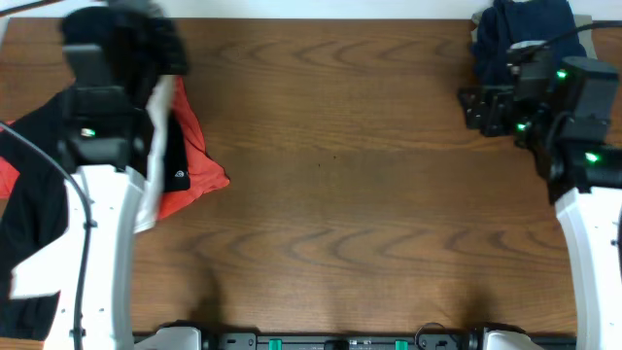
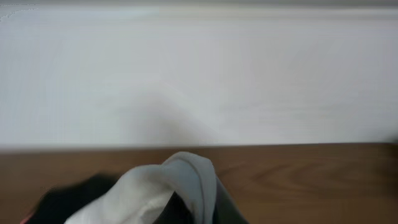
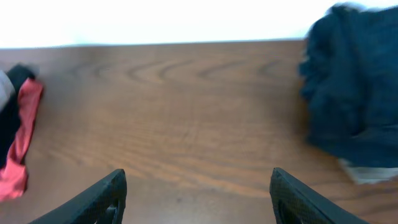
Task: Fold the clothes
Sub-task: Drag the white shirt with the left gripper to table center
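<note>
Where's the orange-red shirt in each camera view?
Overhead: the orange-red shirt lies at the left of the wooden table.
Left wrist: not clearly visible.
Right wrist: at the far left edge.
Shared landmark: the wooden table, in all three views.

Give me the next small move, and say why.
Probably carry the white shirt toward the bare middle of the table: the left gripper is shut on a bunch of it at the left edge, while the right gripper hangs open and empty.
</note>
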Available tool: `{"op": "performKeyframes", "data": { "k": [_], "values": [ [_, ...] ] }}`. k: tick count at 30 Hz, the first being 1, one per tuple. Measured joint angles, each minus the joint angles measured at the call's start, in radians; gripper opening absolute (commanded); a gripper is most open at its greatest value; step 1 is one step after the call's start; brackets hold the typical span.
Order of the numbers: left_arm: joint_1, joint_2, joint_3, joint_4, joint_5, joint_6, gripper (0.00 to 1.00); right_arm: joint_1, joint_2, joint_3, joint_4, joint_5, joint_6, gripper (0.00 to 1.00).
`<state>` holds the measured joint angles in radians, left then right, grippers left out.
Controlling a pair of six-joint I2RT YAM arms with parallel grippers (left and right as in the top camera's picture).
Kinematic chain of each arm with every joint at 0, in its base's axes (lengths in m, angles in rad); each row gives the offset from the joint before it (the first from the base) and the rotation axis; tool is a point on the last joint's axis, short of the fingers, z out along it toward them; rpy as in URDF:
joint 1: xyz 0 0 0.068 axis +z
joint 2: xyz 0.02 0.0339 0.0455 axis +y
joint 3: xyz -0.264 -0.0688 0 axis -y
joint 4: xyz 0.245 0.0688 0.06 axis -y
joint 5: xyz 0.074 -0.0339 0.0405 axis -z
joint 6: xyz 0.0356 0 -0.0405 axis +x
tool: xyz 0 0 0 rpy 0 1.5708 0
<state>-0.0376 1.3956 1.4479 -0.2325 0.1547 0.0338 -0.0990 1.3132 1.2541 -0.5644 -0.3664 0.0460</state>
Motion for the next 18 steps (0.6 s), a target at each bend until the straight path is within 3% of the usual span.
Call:
{"op": "performKeyframes", "data": {
  "k": [8, 18],
  "values": [
    [-0.381, 0.029, 0.000, 0.013, 0.004, -0.005, 0.06, -0.154, -0.156, 0.000, -0.009, 0.001, 0.014, 0.72],
    [-0.782, 0.260, 0.001, 0.036, 0.027, -0.008, 0.06, -0.276, -0.218, 0.002, -0.083, 0.000, 0.015, 0.72]
  ]
}}
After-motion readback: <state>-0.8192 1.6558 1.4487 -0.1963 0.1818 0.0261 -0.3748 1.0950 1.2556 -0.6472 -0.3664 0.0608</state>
